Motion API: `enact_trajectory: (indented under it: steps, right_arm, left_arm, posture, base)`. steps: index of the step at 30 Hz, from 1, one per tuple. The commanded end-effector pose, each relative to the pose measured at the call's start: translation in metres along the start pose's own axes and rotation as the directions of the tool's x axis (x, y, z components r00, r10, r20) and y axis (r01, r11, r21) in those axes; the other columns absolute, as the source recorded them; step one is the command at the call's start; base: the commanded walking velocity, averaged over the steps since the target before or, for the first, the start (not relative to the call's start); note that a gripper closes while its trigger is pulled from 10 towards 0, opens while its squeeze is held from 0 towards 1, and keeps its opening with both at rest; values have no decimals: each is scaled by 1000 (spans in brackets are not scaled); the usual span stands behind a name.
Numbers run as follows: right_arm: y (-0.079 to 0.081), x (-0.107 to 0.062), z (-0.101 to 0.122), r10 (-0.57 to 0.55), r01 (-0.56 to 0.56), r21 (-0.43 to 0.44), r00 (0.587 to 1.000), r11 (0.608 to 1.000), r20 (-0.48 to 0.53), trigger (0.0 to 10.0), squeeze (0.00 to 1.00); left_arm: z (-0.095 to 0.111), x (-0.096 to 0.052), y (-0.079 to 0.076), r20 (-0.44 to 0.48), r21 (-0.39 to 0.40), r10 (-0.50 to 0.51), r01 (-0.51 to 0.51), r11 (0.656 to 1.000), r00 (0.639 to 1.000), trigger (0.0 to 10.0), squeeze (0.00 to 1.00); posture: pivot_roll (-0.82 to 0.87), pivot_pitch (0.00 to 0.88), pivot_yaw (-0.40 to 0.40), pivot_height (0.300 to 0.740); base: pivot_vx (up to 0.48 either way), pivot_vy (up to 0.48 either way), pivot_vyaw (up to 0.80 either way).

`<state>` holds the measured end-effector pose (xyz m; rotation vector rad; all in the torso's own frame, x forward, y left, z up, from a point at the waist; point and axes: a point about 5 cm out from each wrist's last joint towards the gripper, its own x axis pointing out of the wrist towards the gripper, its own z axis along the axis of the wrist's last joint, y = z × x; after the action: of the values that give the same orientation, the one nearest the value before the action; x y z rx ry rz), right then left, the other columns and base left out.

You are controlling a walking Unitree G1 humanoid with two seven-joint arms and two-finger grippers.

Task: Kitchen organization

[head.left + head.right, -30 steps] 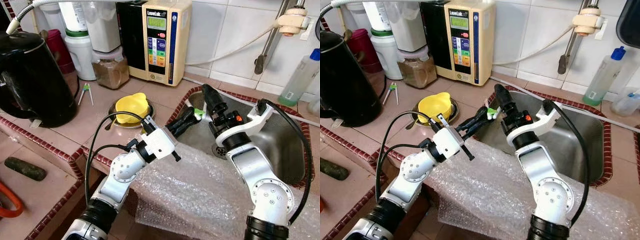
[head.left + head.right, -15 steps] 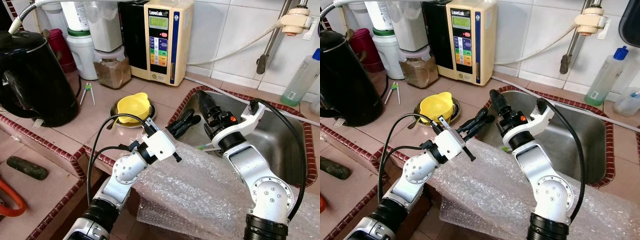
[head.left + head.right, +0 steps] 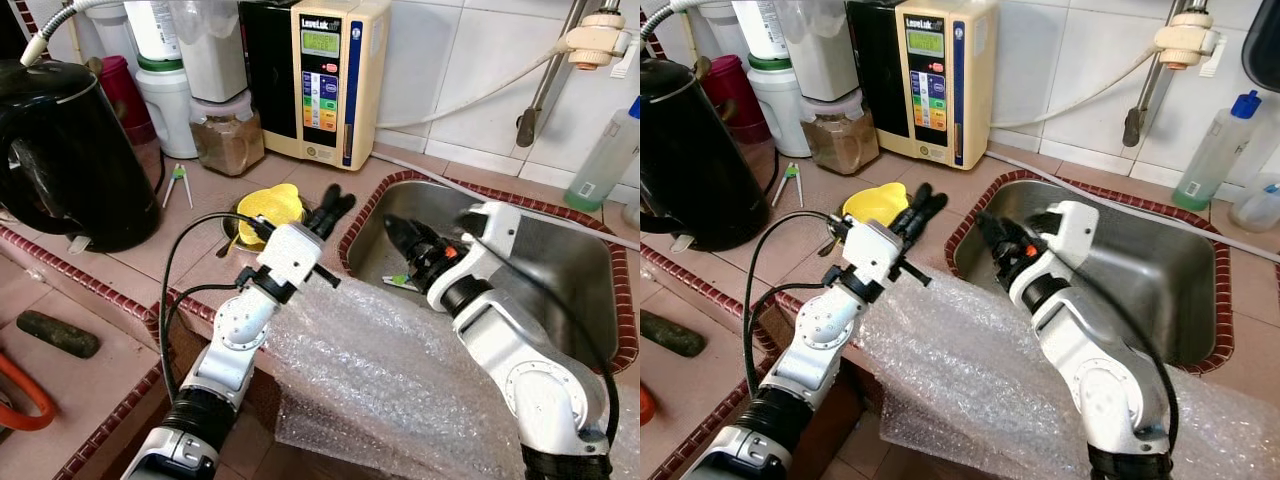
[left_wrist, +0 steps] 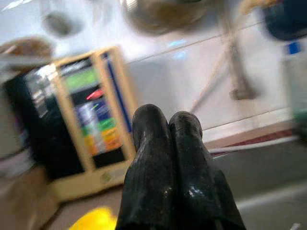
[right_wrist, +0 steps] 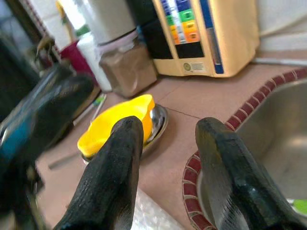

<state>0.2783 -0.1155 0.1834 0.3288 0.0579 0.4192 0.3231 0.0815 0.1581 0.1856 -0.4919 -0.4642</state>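
A crumpled sheet of clear bubble wrap [image 3: 400,380] lies nearest, draped over the front edge of the tiled counter and under both silver arms. Above it the left gripper [image 3: 330,212] has its two black fingers pressed together, holding nothing, raised over the counter just beside the yellow plastic bowl [image 3: 268,206] that sits in a shallow steel dish. The right gripper [image 3: 990,232] is held well above the near left corner of the stainless steel sink [image 3: 560,270], fingers spread and empty. A small green-and-white item [image 3: 402,281] — too small to identify — lies on the sink floor just below that gripper.

If that item is what needs tidying, the right gripper should probably drop lower and straddle it squarely before closing; the sink wall is close, so a shallow approach risks scraping it.

Farther back stand a black electric kettle [image 3: 60,150], a brown-filled jar [image 3: 226,143] and a cream water ioniser with coloured buttons [image 3: 325,75] against the white tiles.

The right wrist view shows plainly the gap between its fingers [image 5: 115,172] — the head views hardly do — while the left wrist view confirms those fingers [image 4: 153,158] touch along their length.
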Motion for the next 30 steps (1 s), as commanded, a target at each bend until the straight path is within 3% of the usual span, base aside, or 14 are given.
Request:
enact_trajectory:
  steps: [1, 6, 14, 16, 22, 27, 30]
  right_arm:
    - [6, -4, 2, 26, -24, -78, 999, 997, 19, 10000, 1000]
    - [18, -12, -3, 108, -96, -230, 993, 968, 39, 10000, 1000]
    - [20, -18, -4, 113, -89, -319, 992, 944, 56, 10000, 1000]
    - [20, -21, -5, 115, -93, -343, 992, 935, 46, 10000, 1000]
    - [24, -24, -11, 144, -125, -373, 989, 919, 24, 10000, 1000]
    - [32, -27, -16, 191, -176, -372, 982, 911, 4, 10000, 1000]
    - [34, -28, -17, 203, -191, -385, 979, 903, -9, 10000, 1000]
  left_arm:
    - [-6, -2, 16, -55, -23, 89, -90, 996, 995, 10000, 1000]
    - [-19, -2, 43, -177, -64, 237, -252, 966, 955, 10000, 1000]
    - [-28, 7, 64, -311, -74, 328, -366, 928, 892, 10000, 1000]
    - [-31, 11, 70, -361, -107, 356, -417, 902, 862, 10000, 1000]
    - [-40, 14, 75, -477, -105, 363, -462, 880, 800, 10000, 1000]
    - [-40, 22, 78, -518, -131, 347, -474, 871, 782, 10000, 1000]
    - [-42, 23, 80, -562, -148, 343, -499, 854, 753, 10000, 1000]
  posture:
    - [-106, 0, 21, 740]
    - [-110, 0, 22, 740]
    - [-123, 0, 34, 740]
    - [-131, 0, 39, 740]
    - [-140, 0, 49, 740]
    - [-142, 0, 54, 740]
    - [-145, 0, 55, 740]
  base:
    - [0, 0, 0]
    - [0, 0, 0]
    - [0, 0, 0]
    - [0, 0, 0]
    - [0, 0, 0]
    - [0, 0, 0]
    - [0, 0, 0]
